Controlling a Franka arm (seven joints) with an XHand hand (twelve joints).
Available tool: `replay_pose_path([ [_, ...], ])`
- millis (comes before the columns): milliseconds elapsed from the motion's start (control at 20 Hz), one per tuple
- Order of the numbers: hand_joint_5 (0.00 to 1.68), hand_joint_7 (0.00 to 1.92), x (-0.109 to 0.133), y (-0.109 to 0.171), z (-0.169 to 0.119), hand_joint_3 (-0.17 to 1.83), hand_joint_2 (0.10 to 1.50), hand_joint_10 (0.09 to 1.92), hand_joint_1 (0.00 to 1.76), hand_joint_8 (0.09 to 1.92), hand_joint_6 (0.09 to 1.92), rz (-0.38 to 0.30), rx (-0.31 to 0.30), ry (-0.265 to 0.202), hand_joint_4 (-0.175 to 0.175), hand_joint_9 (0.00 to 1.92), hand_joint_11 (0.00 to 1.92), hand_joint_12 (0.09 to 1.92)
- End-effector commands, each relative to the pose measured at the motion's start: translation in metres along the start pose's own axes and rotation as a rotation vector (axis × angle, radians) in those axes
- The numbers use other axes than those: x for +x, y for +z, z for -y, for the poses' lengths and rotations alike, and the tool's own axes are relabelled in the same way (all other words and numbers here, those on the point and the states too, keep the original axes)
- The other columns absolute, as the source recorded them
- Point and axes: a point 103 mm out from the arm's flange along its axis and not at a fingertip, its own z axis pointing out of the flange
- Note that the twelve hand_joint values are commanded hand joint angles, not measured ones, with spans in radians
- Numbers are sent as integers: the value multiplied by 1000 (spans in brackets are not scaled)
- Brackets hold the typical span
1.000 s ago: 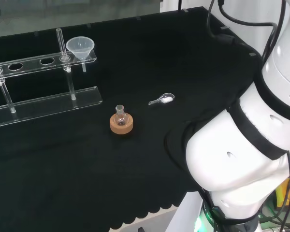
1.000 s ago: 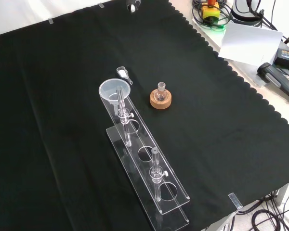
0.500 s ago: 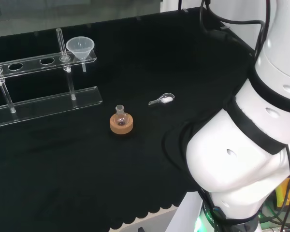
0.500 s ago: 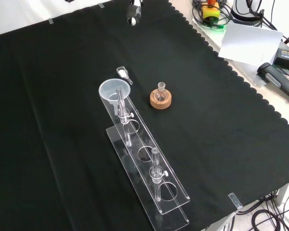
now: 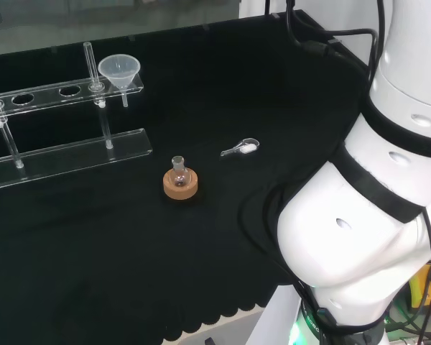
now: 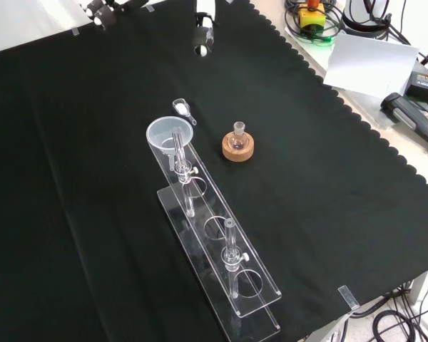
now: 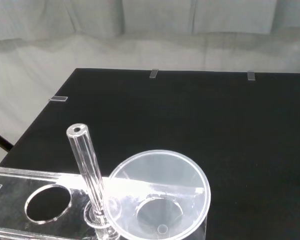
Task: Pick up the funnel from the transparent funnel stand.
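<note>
I am seeing the funnel [image 6: 170, 135] sitting in the end hole of the transparent funnel stand [image 6: 221, 251], its wide mouth up and its stem hanging through the top shelf. In the head view the funnel [image 5: 119, 70] is resting at the right end of the stand [image 5: 65, 147], next to one of the upright clear posts. From the wrist camera I am looking down into the funnel's [image 7: 157, 195] bowl, with a post just beside it.

The hand [image 6: 202, 27] is coming in at the top of the front view, well apart from the funnel. Only a few black and white fingertips are showing there, apparently spread apart, so I am calling them relaxed rather than curled, and they are holding nothing.

Near the stand, a small flask [image 6: 238, 134] is sitting in a cork ring [image 6: 238, 148], and a little clear scoop [image 6: 183, 110] with white powder is lying on the black cloth [image 6: 328, 192] just beyond the funnel.
</note>
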Motion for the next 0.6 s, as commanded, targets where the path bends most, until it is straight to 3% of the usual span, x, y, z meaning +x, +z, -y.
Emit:
replay_pose_path([
  [50, 0, 26, 3, 3, 9, 59, 634, 87, 345, 87, 87, -11, 12, 11, -40, 0, 0, 87],
  [350, 0, 81, 24, 26, 19, 56, 641, 87, 343, 87, 87, 3, 15, 81, -44, 34, 2, 87],
  [600, 0, 108, 27, 40, 19, 53, 646, 87, 345, 87, 87, -2, 34, 98, -46, 69, 20, 87],
])
